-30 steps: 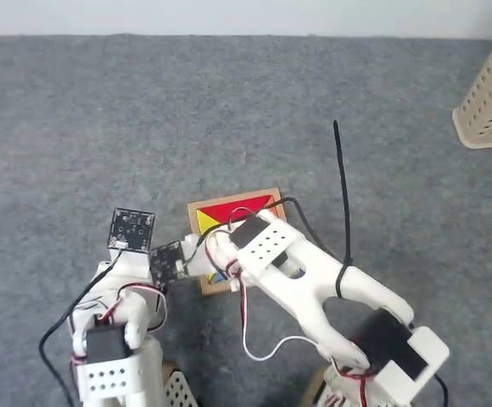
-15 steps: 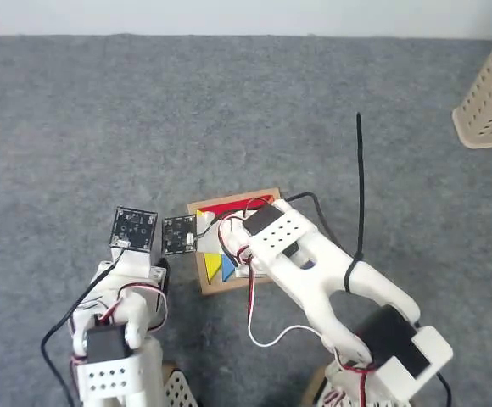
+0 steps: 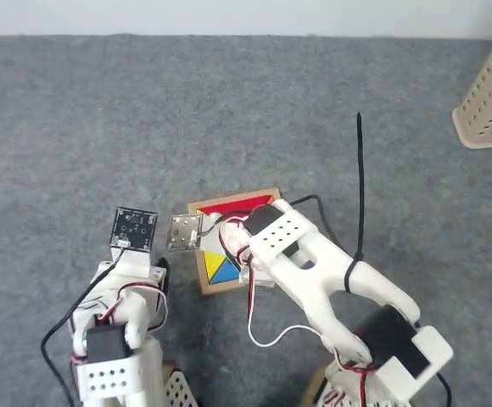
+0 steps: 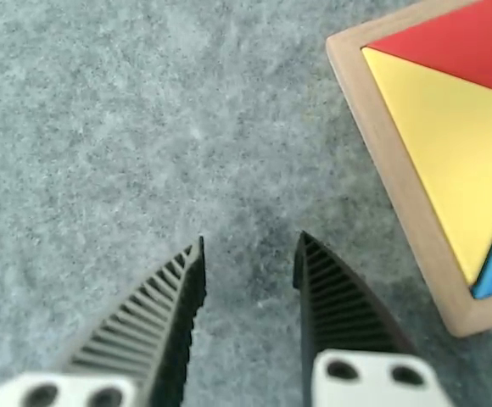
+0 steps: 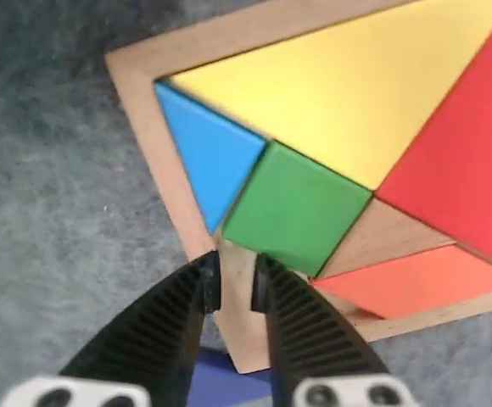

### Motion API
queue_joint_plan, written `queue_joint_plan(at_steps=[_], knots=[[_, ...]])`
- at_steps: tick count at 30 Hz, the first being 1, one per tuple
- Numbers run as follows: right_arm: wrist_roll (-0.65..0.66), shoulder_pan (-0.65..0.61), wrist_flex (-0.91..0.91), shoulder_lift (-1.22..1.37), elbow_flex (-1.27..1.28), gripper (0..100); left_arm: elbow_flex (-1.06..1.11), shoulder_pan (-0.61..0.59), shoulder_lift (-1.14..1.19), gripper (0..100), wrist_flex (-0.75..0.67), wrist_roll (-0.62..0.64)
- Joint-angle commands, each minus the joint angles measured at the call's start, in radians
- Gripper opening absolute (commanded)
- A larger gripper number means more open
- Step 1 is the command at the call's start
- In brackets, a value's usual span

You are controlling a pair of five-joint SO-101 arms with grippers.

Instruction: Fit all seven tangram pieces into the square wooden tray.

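Right gripper [image 5: 235,264] open only a crack, nothing held, over tray [image 5: 144,127] 6 o'clock rim. Dark blue piece [image 5: 220,381] looks outside rim. Left gripper [image 4: 250,243] half open, empty, tray's 9 o'clock. Suggest: align piece with bare slot [image 5: 394,237] before pushing.

left arm [image 3: 110,377]: white printed shell, dotted hole pattern, red/white/black servo leads, looping black cable, dark square camera board [image 3: 133,229]. right arm [image 3: 314,280]: same white shell and holes, black servo block, long thin black cable tie. left gripper [image 4: 250,246]: black ribbed jaws on white mounts with screw holes.
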Motion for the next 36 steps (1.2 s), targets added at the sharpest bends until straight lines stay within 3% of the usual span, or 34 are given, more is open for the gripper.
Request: queue_joint_plan(at_steps=[1,15,21,30,33,36], knots=[[-0.117,0.005,-0.031,-0.018,-0.064,4.8,-0.01,0.003,-0.018,17,0.006,-0.005],[-0.358,0.171,-0.03,-0.018,-0.066,4.6,-0.01,0.003,-0.018,17,0.006,-0.005],[-0.367,0.209,0.039,-0.042,-0.066,0.5,-0.01,0.003,-0.018,17,0.006,-0.005],[-0.361,0.268,0.4,-0.358,-0.051,0.7,-0.01,0.003,-0.018,17,0.006,-0.005],[-0.315,0.294,0.394,-0.423,0.044,0.9,-0.01,0.003,-0.018,17,0.006,-0.005],[-0.327,0.295,0.275,-0.427,0.193,1.0,-0.01,0.003,-0.018,17,0.006,-0.005]])
